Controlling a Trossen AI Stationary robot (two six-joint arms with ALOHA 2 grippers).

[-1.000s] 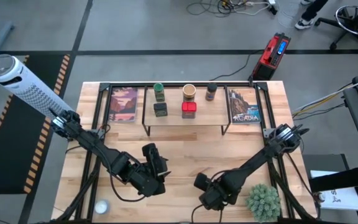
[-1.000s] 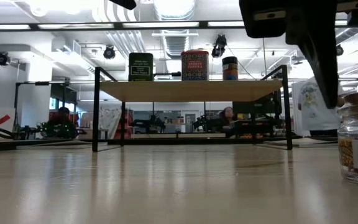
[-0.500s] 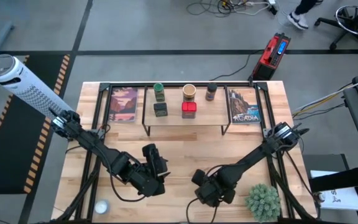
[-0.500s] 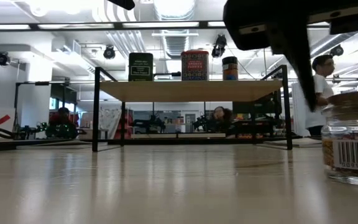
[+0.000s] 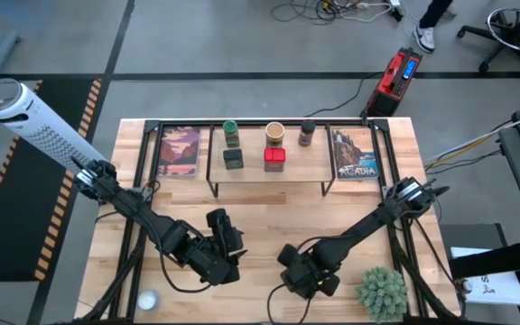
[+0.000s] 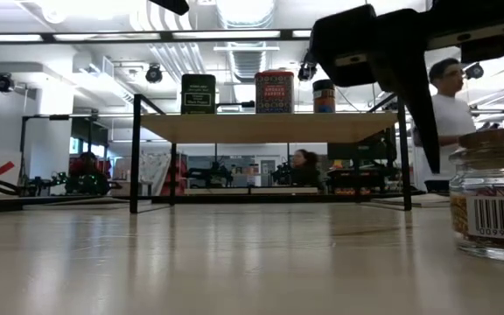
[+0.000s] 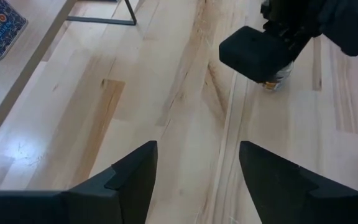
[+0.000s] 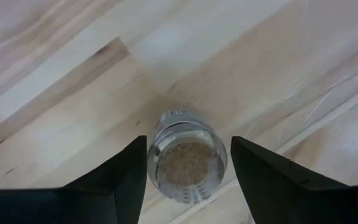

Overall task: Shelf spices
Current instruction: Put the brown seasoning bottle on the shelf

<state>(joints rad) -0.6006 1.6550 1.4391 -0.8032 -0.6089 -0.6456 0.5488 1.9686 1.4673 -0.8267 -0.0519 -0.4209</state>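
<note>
Clear jar (image 8: 187,163) of brown spice stands between the spread right pincer's (image 8: 188,171) fingers, nudged slightly, on the surface (image 8: 73,74).

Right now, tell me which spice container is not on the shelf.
The tiny clear glass jar, standing on the tabletop between the right gripper's open fingers; the other five stand on the low wooden shelf.
</note>
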